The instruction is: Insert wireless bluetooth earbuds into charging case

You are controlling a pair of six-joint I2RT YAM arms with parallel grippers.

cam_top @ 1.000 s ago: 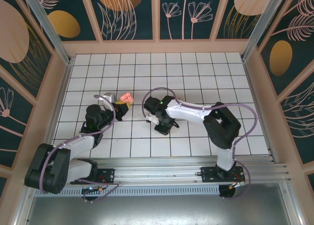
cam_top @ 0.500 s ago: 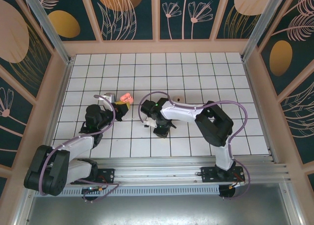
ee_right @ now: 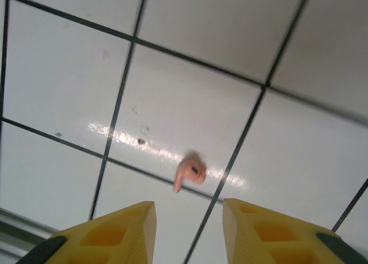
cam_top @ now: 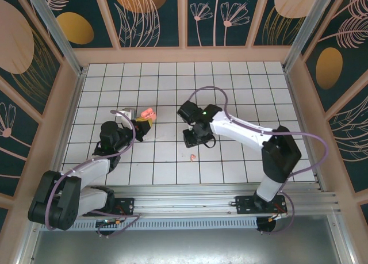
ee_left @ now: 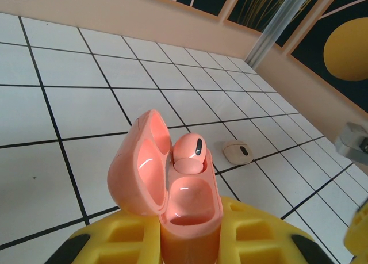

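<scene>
Between the yellow fingers of the left tool (cam_top: 141, 125): charging case (ee_left: 190, 201), clenched by its base and held upright, lid hinged back and open. Smooth peach plastic, rounded like a pebble, glossy inside, with two moulded wells.

Seated earbud (ee_left: 187, 153): in the well farther from the left tool. Bulbous peach head with a dark oval slot. The nearer well is bare and shiny.

Right tool (ee_right: 187, 218): released, fingers spread, grasping nothing. The fingers are yellow, blocky and moulded with hollow pockets.

Loose earbud (ee_right: 190, 173): on the desk (ee_right: 69, 74), just ahead of the gap between the right tool's fingers and clear of both. Peach, tiny, with a rounded head, a short stem and a dark spot. It lies on a glossy white tile beside a dark grout line. In the top external view it sits near the right tool (cam_top: 192, 138), on its base side, and well apart from the case.

Unidentified cream piece (ee_left: 237, 153): on the desk beyond the case, oval, with a dark mark. Cannot tell what it is.

Status, as judged: about half done, with one earbud housed and one to be picked up, carried across and seated. It is small and smooth, so it will likely slip in a pinch
</scene>
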